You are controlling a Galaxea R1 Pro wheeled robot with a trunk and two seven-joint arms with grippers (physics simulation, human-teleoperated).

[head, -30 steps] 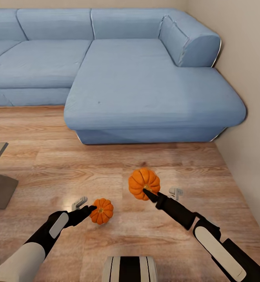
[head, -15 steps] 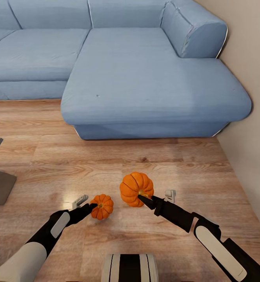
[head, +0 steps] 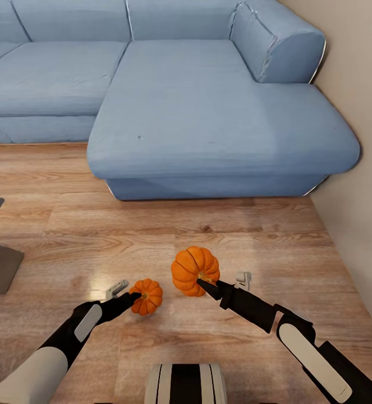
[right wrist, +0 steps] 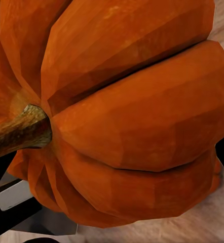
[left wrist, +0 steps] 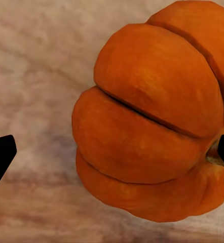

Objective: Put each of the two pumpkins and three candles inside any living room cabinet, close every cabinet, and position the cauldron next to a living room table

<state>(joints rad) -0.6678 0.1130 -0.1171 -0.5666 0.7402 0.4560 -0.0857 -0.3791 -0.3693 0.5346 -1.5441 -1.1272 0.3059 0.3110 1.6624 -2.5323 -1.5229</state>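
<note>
Each pincer grips a pumpkin: left pincer (head: 131, 298) the smaller pumpkin (head: 147, 297), right pincer (head: 203, 285) the larger pumpkin (head: 194, 271).

A home living room: blue corner sofa (head: 208, 106) (L-shaped) on a wood floor (head: 152, 224).

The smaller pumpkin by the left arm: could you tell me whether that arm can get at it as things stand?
Probably yes: the left pincer already sits at the smaller pumpkin, with nothing between them.

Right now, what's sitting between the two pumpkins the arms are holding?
Nothing. In the head view, only bare wood floor shows in the gap between the smaller pumpkin at the left gripper and the larger pumpkin at the right gripper.
</note>
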